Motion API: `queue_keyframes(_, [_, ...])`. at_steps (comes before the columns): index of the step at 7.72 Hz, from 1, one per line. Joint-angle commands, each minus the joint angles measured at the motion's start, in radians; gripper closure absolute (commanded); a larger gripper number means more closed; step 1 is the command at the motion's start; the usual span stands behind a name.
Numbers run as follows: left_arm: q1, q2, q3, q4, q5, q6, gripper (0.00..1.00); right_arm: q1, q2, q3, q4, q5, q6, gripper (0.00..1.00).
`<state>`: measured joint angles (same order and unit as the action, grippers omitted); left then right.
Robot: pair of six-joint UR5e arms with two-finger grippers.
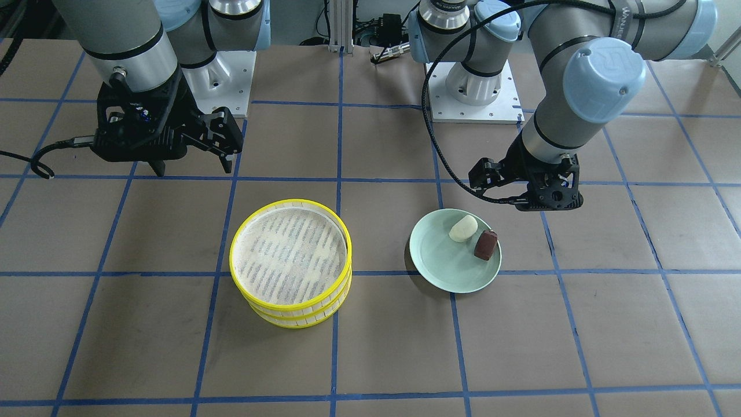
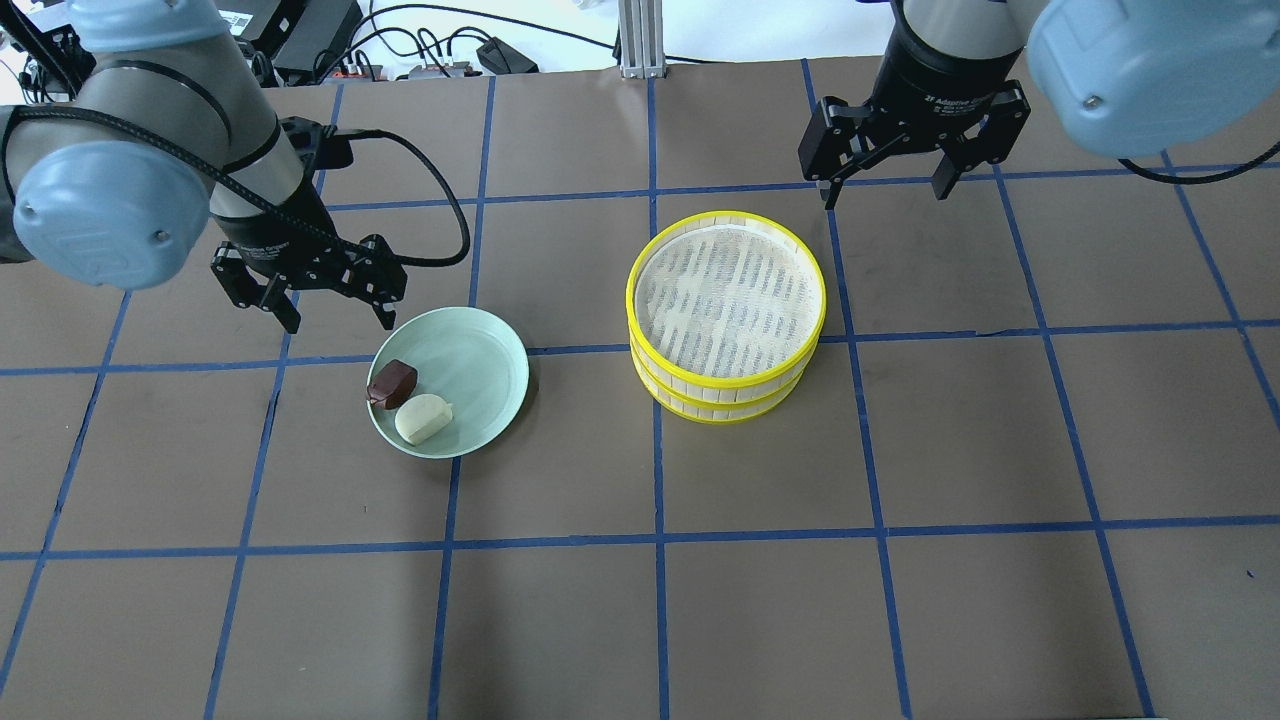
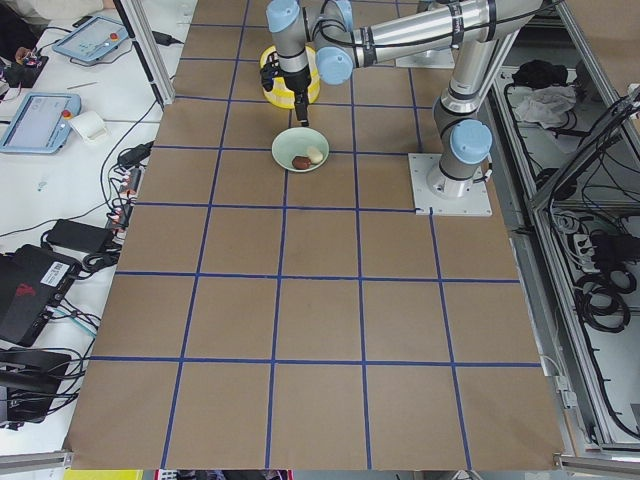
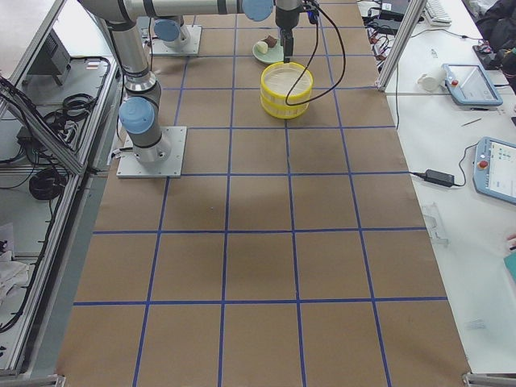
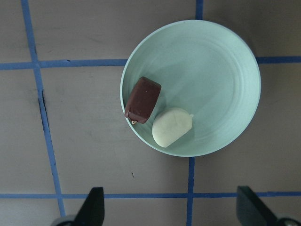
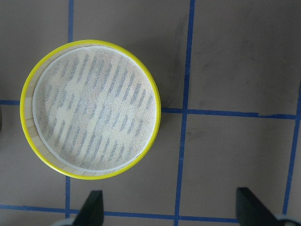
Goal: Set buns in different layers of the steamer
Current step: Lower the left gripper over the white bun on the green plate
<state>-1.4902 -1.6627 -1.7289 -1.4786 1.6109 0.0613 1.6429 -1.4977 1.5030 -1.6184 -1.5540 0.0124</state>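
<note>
The cream-white bun [image 2: 423,418] and the dark reddish-brown bun [image 2: 392,383] lie side by side at the edge of a pale green plate [image 2: 470,365]. The steamer [image 2: 725,300] stands with its two yellow-rimmed layers stacked, and the top layer is empty. My left gripper [image 2: 338,322] is open and empty, above the table just beyond the plate's rim. My right gripper [image 2: 885,195] is open and empty, above and to the right of the steamer. The left wrist view shows both buns [image 5: 172,126] below the open fingers; the right wrist view shows the steamer [image 6: 89,108].
The table is brown with a grid of blue tape lines [image 2: 655,450]. The two arm bases [image 1: 472,87] stand at the robot's edge. Cables and devices lie off the table's ends on white benches [image 4: 476,89].
</note>
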Motion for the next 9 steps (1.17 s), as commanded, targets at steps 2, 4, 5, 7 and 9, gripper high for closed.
queue_keyframes(2, [-0.035,-0.035,-0.080,0.029,0.009,0.217,0.00,0.000,-0.001,0.003,-0.003,-0.003,0.000,0.00])
queue_keyframes(4, [-0.036,-0.099,-0.081,0.037,0.038,0.279,0.00,0.000,-0.001,0.005,-0.003,-0.003,0.000,0.00])
queue_keyframes(5, [-0.036,-0.129,-0.081,0.037,0.076,0.310,0.00,0.000,0.000,0.005,-0.003,-0.004,0.001,0.00])
queue_keyframes(7, [-0.042,-0.160,-0.083,0.040,0.038,0.308,0.12,0.000,-0.001,0.005,-0.003,-0.004,0.001,0.00])
queue_keyframes(9, [-0.061,-0.207,-0.081,0.122,0.035,0.311,0.15,0.000,-0.001,0.005,-0.003,-0.004,0.001,0.00])
